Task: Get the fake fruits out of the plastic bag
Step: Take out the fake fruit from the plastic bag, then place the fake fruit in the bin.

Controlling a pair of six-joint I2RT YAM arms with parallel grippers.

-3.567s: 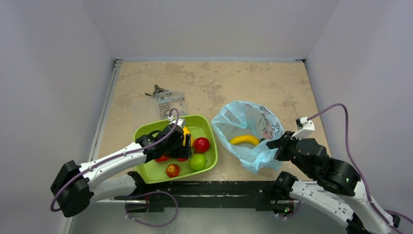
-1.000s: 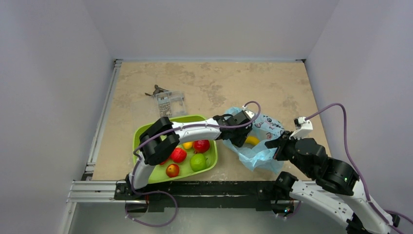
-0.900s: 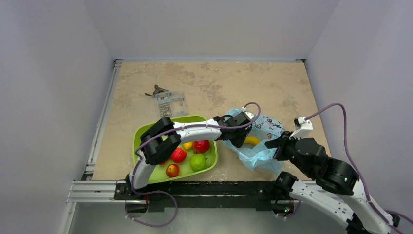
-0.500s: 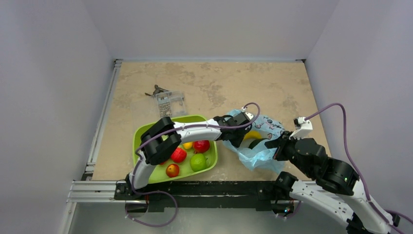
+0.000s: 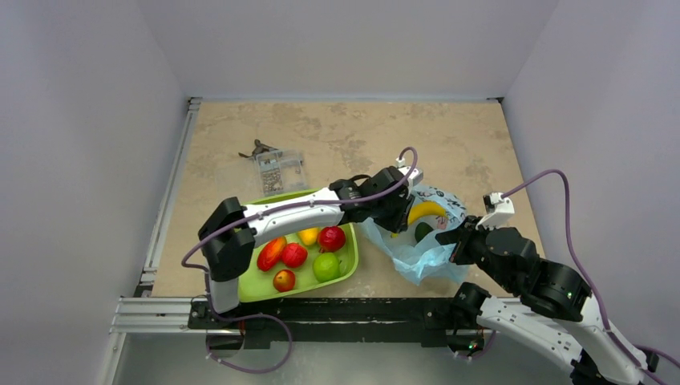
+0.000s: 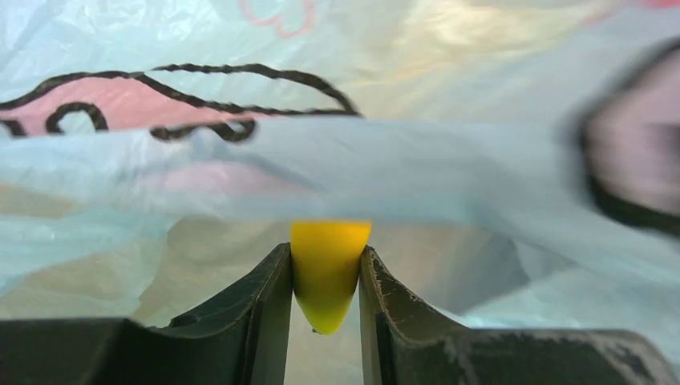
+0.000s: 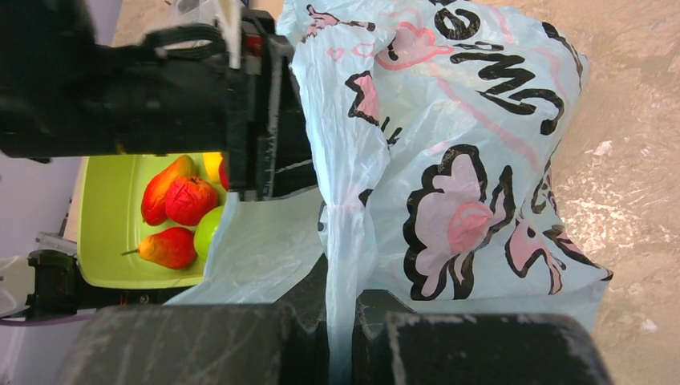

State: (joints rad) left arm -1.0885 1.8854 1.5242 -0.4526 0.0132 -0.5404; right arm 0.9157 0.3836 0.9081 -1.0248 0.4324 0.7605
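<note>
Fake glossy plastic fruits (image 5: 325, 266) are mostly seen from above in the lime-green tray (image 5: 346, 250); a dark green avocado (image 5: 422, 232) is left in the thin blue plastic bag (image 5: 413, 261). Left wrist: the yellow banana (image 6: 325, 277) is clamped by the left gripper (image 6: 325, 301). Right wrist: the bag is pinched by the right gripper (image 7: 341, 337).

Soft, even overhead light fills the top view and leaves only faint shadows on the mottled beige stone-look tabletop (image 5: 361, 136), while the left wrist view shows the thin translucent light blue plastic bag (image 6: 401, 168) backlit, glowing and smeared rightward, and the right end effector (image 7: 341, 345) looms defocused in its own view.
</note>
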